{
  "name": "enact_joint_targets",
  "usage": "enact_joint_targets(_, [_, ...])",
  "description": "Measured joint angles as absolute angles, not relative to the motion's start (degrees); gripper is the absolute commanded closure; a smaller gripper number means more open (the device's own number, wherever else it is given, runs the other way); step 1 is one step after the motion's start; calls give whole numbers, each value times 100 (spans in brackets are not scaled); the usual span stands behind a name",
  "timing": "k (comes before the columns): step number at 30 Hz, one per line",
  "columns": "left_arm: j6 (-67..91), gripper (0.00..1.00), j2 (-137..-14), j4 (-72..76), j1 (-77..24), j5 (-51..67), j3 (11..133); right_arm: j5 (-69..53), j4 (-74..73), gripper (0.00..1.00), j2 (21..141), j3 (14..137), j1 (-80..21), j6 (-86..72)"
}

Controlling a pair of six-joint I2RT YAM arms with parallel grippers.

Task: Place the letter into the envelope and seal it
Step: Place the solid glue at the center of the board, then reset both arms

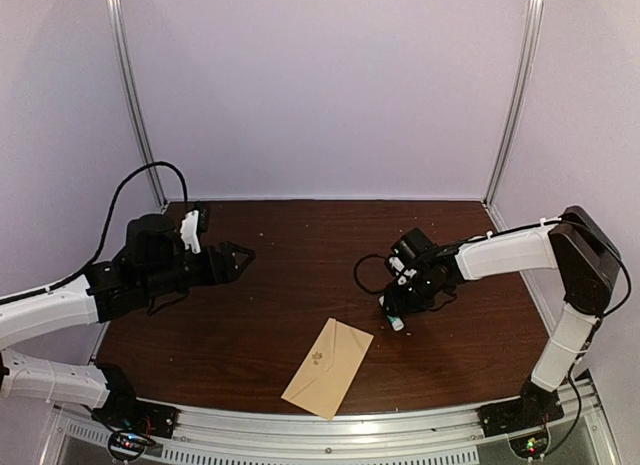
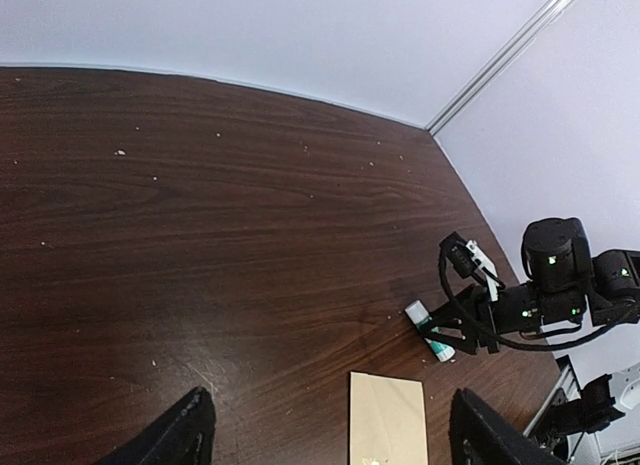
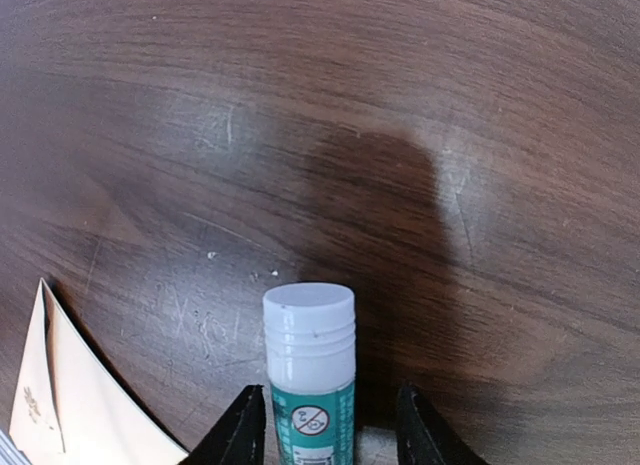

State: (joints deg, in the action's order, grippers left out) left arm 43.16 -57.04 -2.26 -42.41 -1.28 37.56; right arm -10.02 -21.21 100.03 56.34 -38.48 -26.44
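Right gripper (image 3: 328, 405) straddles the white-capped glue stick (image 3: 310, 355) with jaws slack, so it should back straight off without rolling it onto the tan envelope (image 1: 328, 368) at lower centre; left gripper (image 1: 240, 260) hangs open, empty, at mid-left.

Light falls soft and even from above, tinting the walls (image 1: 320, 85) a cool violet. My overhead view is dim and grainy, the table (image 1: 300, 285) dark. From my left wrist, a pale sheen lies on the wood and straight lines bow. Under my right wrist, a broad soft-edged shadow spreads beyond the glue stick (image 3: 309, 355), beside whitish glare; the fingers (image 3: 237, 430) of my right gripper (image 3: 322, 425) blur slightly.
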Motion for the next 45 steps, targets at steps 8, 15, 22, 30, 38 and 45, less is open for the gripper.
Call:
enact_joint_targets(8, [4320, 17, -5734, -226, -4241, -123, 3712, -1026, -2078, 29, 9981, 5634, -3850, -2598])
enact_joint_targets(15, [4112, 15, -6132, -309, -4117, 32, 3879, -1070, -2137, 10, 9515, 5634, -3848, -2591])
enact_joint_targets(22, [3680, 13, -6960, -176, -3361, 611, 4329, -958, -2010, 0, 8785, 5697, -3809, -2563])
enact_joint_targets(30, [3068, 12, -7314, 408, -1391, 1052, 4171, -816, -1227, 0, 8416, 5328, -2849, -2340])
enact_joint_targets(38, [2792, 10, -6716, 1391, 366, 628, 2965, -613, -362, 0, 7498, 4233, -1041, -2005])
enact_joint_targets(45, [2095, 9, -5854, 2440, 375, -541, 2023, -97, 1002, 0, 6023, 2987, -158, -1833])
